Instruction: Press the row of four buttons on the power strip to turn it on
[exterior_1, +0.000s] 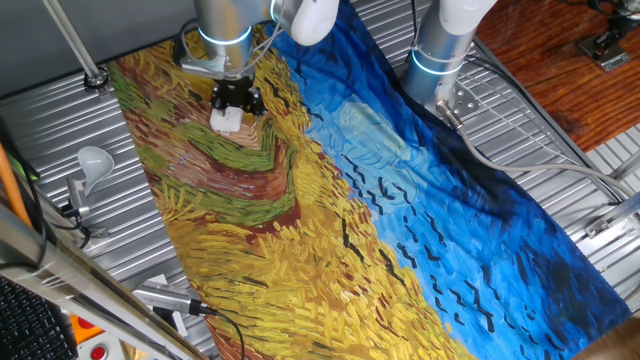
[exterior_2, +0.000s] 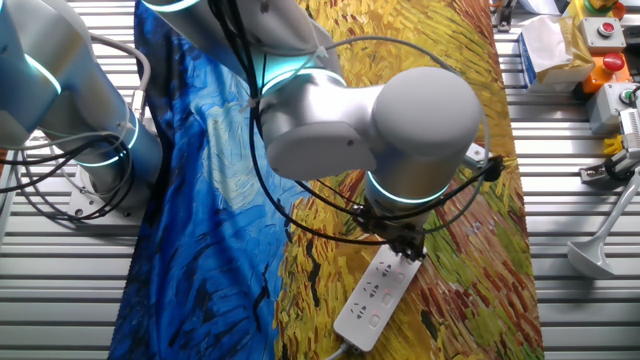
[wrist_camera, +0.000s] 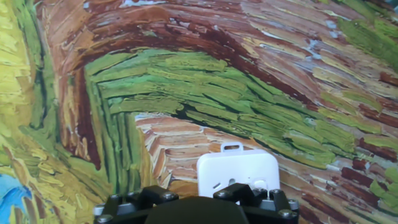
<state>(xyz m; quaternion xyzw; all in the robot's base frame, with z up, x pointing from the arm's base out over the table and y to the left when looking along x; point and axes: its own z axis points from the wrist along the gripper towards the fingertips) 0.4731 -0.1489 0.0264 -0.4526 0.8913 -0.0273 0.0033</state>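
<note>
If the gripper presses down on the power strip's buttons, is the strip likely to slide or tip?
Tipping seems unlikely: the power strip lies flat and low on the painted cloth. The cloth probably grips it somewhat, though an off-centre push from the gripper might skew it.

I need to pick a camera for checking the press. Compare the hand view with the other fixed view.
Only the hand view: the near end of the power strip up close, with its small hanging loop, just beyond the hand. Only the other fixed view: part of the strip with its sockets, the arm above it, a white ladle at the side. Both: the white strip lying on the painted cloth, the hand over it. Neither shows the fingertips clearly.
</note>
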